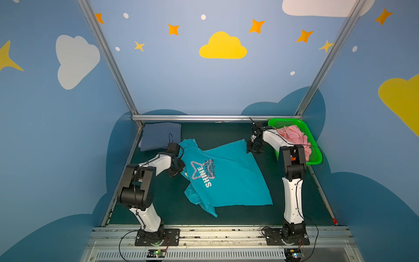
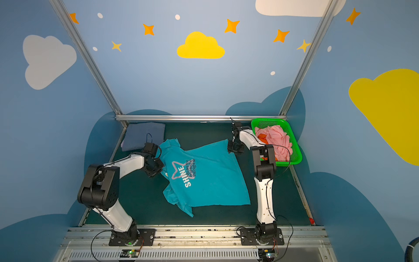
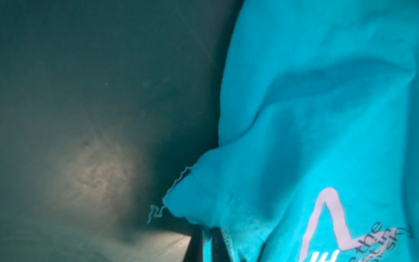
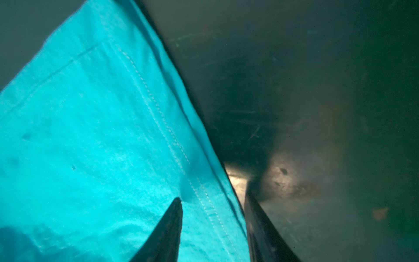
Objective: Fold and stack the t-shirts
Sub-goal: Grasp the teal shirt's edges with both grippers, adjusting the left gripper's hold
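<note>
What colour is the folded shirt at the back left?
The folded shirt is slate blue; top view.

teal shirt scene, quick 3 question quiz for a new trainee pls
1. True or false: the green basket is empty.
2. Which end effector is shut on the teal t-shirt? A left, B right, C neither.
3. What colour is the folded t-shirt in the far left corner of the table?
Key: 1 false, pink t-shirts lie in it. 2 A, the left end effector pinches fabric; the right end effector stands open astride the hem. 3 slate-blue.
</note>
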Controlling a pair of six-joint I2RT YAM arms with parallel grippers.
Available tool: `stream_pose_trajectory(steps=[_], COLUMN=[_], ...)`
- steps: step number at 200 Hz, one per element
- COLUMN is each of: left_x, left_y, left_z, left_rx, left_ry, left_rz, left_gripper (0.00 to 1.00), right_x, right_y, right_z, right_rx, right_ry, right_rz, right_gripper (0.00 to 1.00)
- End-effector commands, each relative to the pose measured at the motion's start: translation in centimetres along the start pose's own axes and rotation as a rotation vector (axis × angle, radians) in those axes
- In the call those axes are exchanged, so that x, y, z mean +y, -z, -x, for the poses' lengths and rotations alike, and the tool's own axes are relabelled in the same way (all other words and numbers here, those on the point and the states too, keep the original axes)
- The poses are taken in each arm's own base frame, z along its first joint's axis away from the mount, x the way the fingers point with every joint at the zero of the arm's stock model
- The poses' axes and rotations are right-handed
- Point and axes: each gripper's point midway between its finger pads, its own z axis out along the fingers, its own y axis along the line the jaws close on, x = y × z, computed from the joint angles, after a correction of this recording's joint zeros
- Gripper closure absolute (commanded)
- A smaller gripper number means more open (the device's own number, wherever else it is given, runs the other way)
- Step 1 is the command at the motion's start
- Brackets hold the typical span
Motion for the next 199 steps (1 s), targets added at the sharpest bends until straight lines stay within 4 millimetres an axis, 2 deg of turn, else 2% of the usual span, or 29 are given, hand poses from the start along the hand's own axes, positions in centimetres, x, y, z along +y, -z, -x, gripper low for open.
stream_pose_trajectory(steps=[1, 35, 77, 90, 101, 123, 163, 171, 184, 199], left_x=[1.2, 2.4, 4.8, 4.9, 4.8, 4.1, 4.1, 4.4, 4.6, 4.3], left_y=[-0.8, 1.8, 5.4, 6.0, 6.2, 6.0, 4.7, 4.7, 5.2, 6.6], left_z=[-0.9, 0.7, 4.4, 5.5, 6.6, 8.3, 9.7, 9.7, 9.5, 8.8], left_rx=[0.037, -0.012, -0.084, -0.095, -0.106, -0.102, -0.086, -0.081, -0.084, -0.116], left_ry=[-0.029, -0.031, 0.05, 0.086, 0.108, 0.109, 0.103, 0.107, 0.107, 0.073], left_rz=[0.07, 0.128, 0.14, 0.116, 0.096, 0.095, 0.162, 0.185, 0.195, 0.206], left_gripper=[0.96, 0.96, 0.96, 0.96, 0.96, 0.96, 0.96, 0.91, 0.68, 0.52], right_x=[0.0, -0.4, -1.0, -0.9, -0.9, -1.1, -2.7, -3.1, -3.4, -3.5], right_y=[0.9, 0.8, 0.4, 0.2, 0.1, -0.1, 0.7, 0.9, 1.5, 2.0], right_z=[-0.8, -1.0, -1.7, -1.9, -2.1, -2.4, -2.3, -2.2, -2.0, -1.9], right_rx=[0.016, 0.019, 0.033, 0.039, 0.045, 0.057, 0.034, 0.026, 0.011, -0.005], right_ry=[-0.002, 0.002, -0.001, -0.003, -0.004, -0.008, -0.05, -0.059, -0.066, -0.065], right_rz=[-0.008, -0.026, -0.036, -0.032, -0.028, -0.026, -0.065, -0.072, -0.073, -0.078], right_gripper=[0.55, 0.56, 0.57, 0.62, 0.7, 1.0, 1.0, 1.0, 1.0, 1.0])
